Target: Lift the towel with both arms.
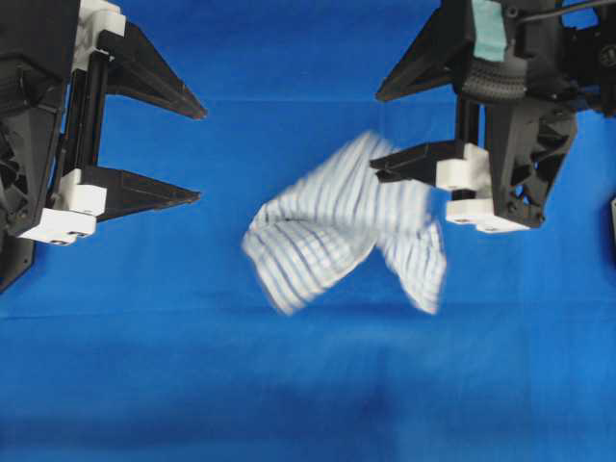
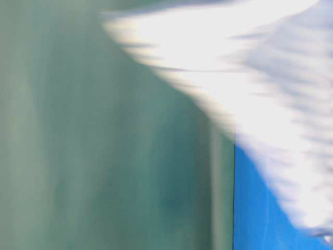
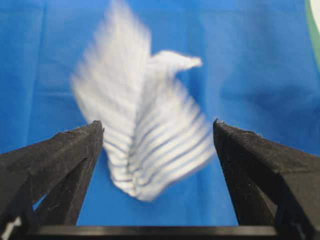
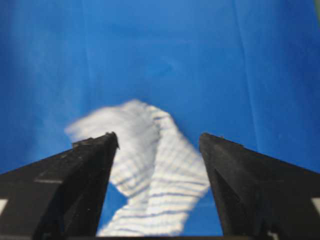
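From overhead, the towel (image 1: 342, 226) is a crumpled, motion-blurred bunch between the two arms, seen against the blue desk (image 1: 144, 385); whether it has landed or is in the air cannot be told. The left pincer (image 1: 200, 154) stands wide open with nothing in it, well apart from the cloth, its tips pointing toward it from the left. The right pincer (image 1: 377, 133) is likewise spread wide and grips nothing, though its lower finger overlaps the towel's upper right edge in this view (touching or merely above it, I cannot tell). The table-level view is mostly blur: a white striped sweep of towel (image 2: 250, 78) fills the upper right, very close to the lens, with a strip of blue desk (image 2: 255, 219) below. The left wrist view shows the towel (image 3: 145, 130) ahead of the open tips and centred between them, clear of both. The right wrist view shows the towel (image 4: 155, 175) lying between the spread fingers and reaching down toward the palm, unclamped. The cloth looks thin, light and limp: it should fold and slump wherever unsupported, and can slip from a shallow pinch. A sound hold would likely be two opposite corners or edges, one per arm, pinched deep.
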Available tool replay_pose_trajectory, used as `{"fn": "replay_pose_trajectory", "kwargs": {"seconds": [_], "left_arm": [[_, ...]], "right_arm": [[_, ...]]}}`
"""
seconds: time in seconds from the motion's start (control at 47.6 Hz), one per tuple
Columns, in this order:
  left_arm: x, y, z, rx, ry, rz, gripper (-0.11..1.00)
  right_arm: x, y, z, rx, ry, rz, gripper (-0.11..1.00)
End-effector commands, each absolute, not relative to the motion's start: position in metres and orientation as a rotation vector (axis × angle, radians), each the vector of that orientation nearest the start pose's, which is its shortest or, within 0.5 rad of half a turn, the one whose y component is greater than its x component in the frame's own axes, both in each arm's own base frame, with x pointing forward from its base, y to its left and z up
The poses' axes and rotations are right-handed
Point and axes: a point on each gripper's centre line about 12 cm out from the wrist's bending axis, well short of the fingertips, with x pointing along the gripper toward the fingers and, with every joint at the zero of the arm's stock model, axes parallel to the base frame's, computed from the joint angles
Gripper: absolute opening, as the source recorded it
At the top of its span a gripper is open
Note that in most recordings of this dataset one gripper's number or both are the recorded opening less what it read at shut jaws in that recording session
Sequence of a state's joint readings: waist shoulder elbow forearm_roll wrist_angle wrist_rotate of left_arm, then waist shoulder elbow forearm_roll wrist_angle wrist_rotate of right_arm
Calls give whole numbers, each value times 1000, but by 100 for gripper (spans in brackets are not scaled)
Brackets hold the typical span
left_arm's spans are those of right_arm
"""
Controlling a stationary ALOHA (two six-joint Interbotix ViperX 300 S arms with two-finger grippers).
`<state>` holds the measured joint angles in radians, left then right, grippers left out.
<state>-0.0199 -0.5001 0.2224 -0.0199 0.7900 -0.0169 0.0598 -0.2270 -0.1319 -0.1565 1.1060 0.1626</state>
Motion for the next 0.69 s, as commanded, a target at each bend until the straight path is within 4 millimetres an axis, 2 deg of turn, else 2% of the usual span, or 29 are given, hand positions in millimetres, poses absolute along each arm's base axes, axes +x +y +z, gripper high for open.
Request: {"fn": "replay_pose_trajectory", "kwargs": {"seconds": [0.0,0.063,0.189,0.462,0.672], "left_arm": [[297,-7,448,-31,487,-24,84],[298,-7,443,-31,491,-24,84],[303,-7,424,-30,507,-22,84],[328,-7,349,-28,549,-19,84],[347,-7,294,-17,625,-19,84]], "right_arm": [[356,5,465,13,708,-110,67],[356,5,461,11,718,-110,67],[358,6,439,11,767,-112,67],[361,8,361,18,881,-111,67],[354,10,298,55,940,-120,67]]}}
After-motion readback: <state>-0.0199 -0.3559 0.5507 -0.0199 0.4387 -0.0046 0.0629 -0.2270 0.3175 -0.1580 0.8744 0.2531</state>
